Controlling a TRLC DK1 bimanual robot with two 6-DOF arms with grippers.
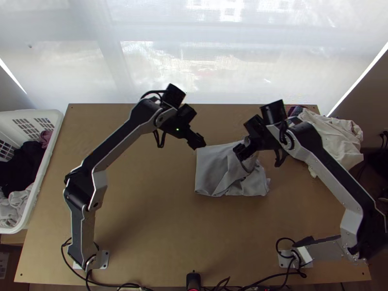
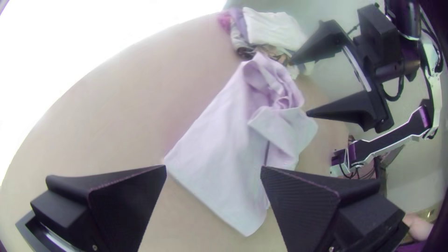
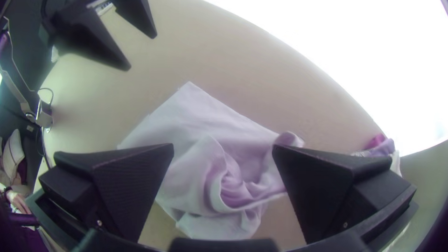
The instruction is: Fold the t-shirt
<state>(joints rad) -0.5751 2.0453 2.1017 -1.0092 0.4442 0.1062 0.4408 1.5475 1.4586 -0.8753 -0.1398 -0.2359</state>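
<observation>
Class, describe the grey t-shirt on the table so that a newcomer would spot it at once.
On the light wooden table, look a little right of centre, toward the far edge. There lies a grey t-shirt, smooth on its left side and bunched on its right. Unlike the mostly cream heap of clothes at the far right corner, it lies by itself.

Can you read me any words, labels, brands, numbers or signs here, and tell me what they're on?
None that I can read.
Pale patch at the left edge, below the laundry basket: perhaps a label, too small to read.
Grey shirt, left arm and right arm: no lettering I can make out.
</observation>
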